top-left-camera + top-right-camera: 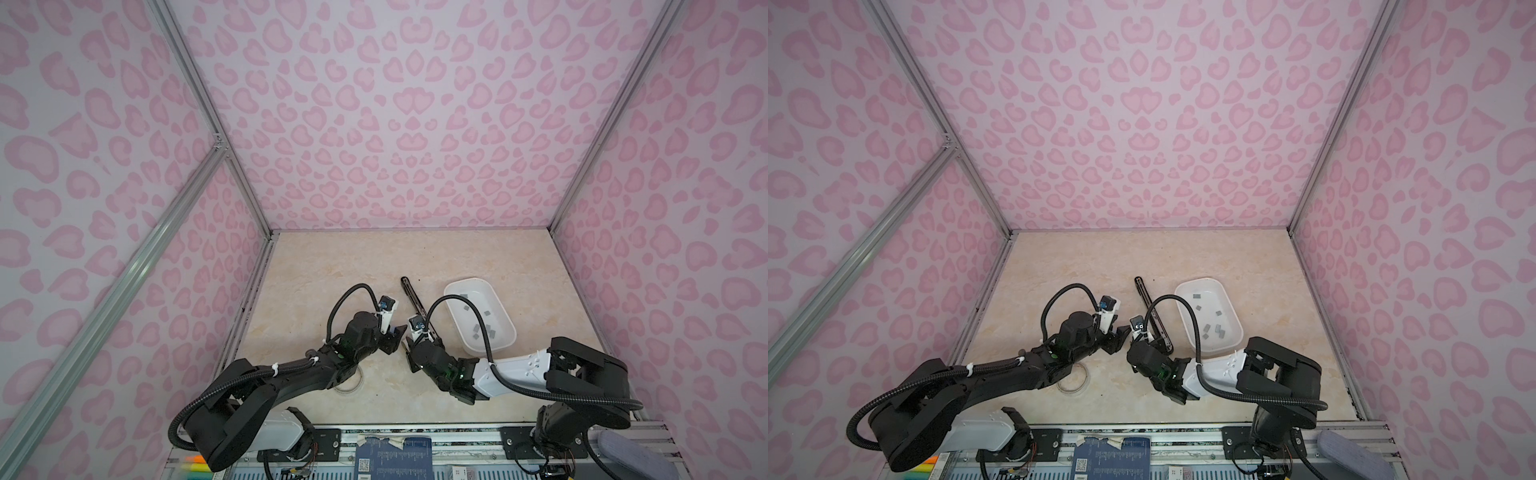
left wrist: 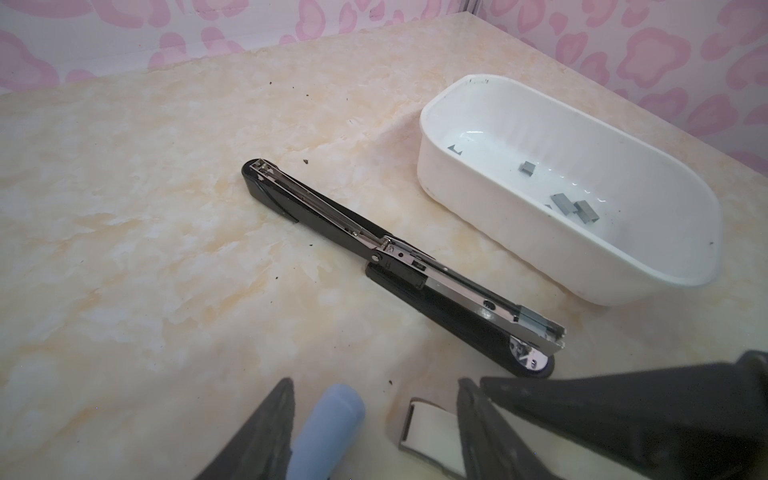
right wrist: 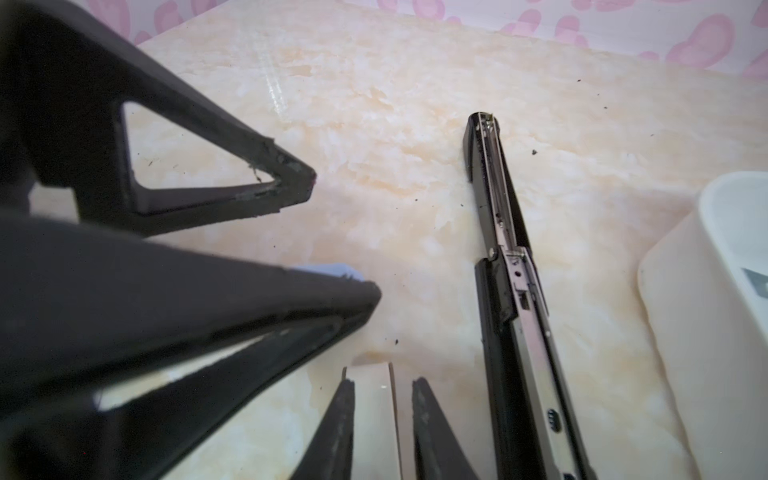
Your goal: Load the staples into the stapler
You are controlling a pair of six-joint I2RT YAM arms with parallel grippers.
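Just right of your right gripper [image 3: 383, 380], jaws parted astride a white block [image 3: 372, 415], the opened black stapler [image 3: 524, 299] runs lengthwise away.

Pink leopard-style blotches on pale lilac across the walls [image 1: 415, 124]. Silver-grey for the frame rails [image 1: 137, 272]. Cream and pale-orange marbling over the desk [image 1: 332, 257], flecked with small dark specks. Black for the base of the long stapler [image 2: 399, 266], with a shiny silver metal rail along its top. Plain white for the tub [image 2: 478, 216] near the desk's right edge; matt grey for the staples [image 2: 575, 208] inside it. Black, scuffed grey at the tips, on the left gripper [image 2: 374, 382] and right gripper [image 3: 384, 382]. Light blue on a rounded piece [image 2: 328, 424], cream-white with a darker edge on a small flat piece [image 2: 428, 436]. Black and white on the arms [image 1: 515, 370].
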